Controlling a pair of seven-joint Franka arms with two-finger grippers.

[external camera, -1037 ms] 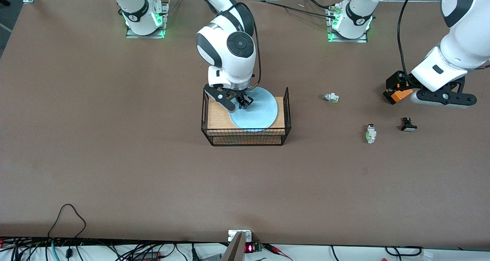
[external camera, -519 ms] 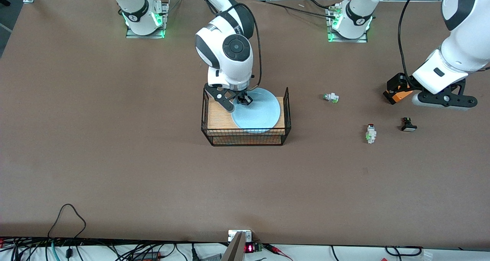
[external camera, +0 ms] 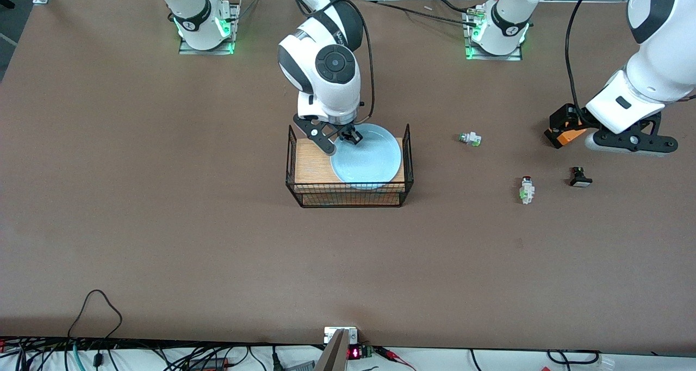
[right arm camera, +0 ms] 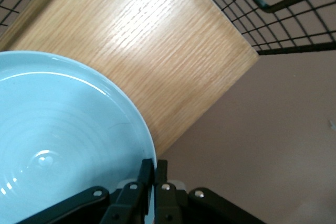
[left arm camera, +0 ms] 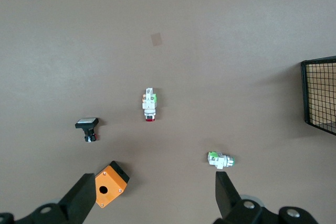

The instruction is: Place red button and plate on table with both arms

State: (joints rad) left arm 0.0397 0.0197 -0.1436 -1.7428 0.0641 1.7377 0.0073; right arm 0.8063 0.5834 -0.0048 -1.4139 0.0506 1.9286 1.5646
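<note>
The light-blue plate [external camera: 370,161] rests on the wooden board of the wire crate [external camera: 409,159]. My right gripper [external camera: 350,137] is shut on its rim at the edge nearer the robot bases. The right wrist view shows the pinched rim [right arm camera: 63,129] between the shut fingertips of the right gripper [right arm camera: 155,167]. The red button [external camera: 526,189] lies on the brown table [external camera: 163,224] toward the left arm's end, also in the left wrist view [left arm camera: 149,106]. My left gripper [external camera: 625,141] hovers open and empty over the table near it [left arm camera: 155,203].
A green-capped switch [external camera: 470,138] [left arm camera: 220,159] and a black switch with a white cap [external camera: 580,178] [left arm camera: 87,128] lie near the red button. An orange block [external camera: 568,133] [left arm camera: 110,184] lies on the table below the left gripper. The crate's board [right arm camera: 157,51] is bare beside the plate.
The right gripper has closed on the plate's rim in the crate. The left arm shifted slightly at first, then stayed still.
</note>
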